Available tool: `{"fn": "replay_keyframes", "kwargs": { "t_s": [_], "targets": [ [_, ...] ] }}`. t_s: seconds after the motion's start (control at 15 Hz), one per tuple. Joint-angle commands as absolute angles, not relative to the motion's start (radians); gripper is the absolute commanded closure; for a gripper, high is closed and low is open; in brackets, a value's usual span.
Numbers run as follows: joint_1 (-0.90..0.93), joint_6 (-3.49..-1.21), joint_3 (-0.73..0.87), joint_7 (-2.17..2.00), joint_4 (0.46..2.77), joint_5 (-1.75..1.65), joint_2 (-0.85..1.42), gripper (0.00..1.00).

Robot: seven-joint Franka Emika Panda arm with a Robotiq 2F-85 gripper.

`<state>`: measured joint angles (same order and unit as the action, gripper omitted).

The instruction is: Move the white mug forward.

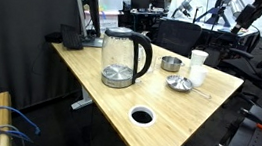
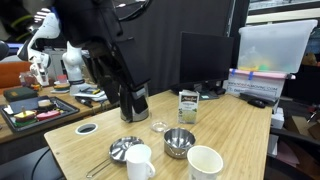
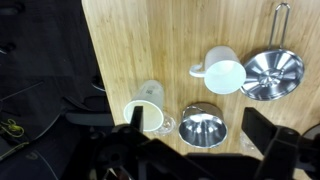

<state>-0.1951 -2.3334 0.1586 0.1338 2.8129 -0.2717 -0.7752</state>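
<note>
The white mug (image 3: 225, 72) stands upright on the wooden table (image 3: 130, 40). In the wrist view it lies out ahead of the gripper (image 3: 198, 142), beyond the fingertips and nearer the finger at the right of that frame. The gripper hangs high above it with its jaws spread wide and nothing between them. The mug's handle points sideways across the gripper's line, toward bare wood.

Just beside the mug on the side away from the handle lies the silver saucer (image 3: 273, 73). Whether they touch I cannot tell. Its thin handle (image 3: 280, 15) reaches farther from the gripper. Closer to the gripper, almost between the fingers, sits the small metal bowl (image 3: 202, 127), near the mug but apart from it. A pale cup (image 3: 147, 115) stands just beside the bowl, under the other finger.

Ahead of the mug the wood is open to the top of the wrist frame, and on the handle side it is bare up to the table's long edge.

In both exterior views the mug (image 1: 198, 77) (image 2: 140, 162) stands near a table edge. The glass kettle (image 1: 125, 57) and a round hole (image 1: 142, 115) in the tabletop are well apart from it.
</note>
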Motion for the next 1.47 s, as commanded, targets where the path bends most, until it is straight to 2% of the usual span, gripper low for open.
{"fn": "replay_keyframes", "kwargs": {
  "t_s": [0.0,0.73,1.4],
  "targets": [
    [-0.145,-2.35,0.122,0.118,2.801,-0.229,-0.746,0.0],
    [-0.125,-2.385,0.087,0.077,2.792,-0.227,-0.715,0.0],
    [-0.218,-2.515,0.032,-0.19,2.772,-0.255,-0.498,0.0]
  ]
}}
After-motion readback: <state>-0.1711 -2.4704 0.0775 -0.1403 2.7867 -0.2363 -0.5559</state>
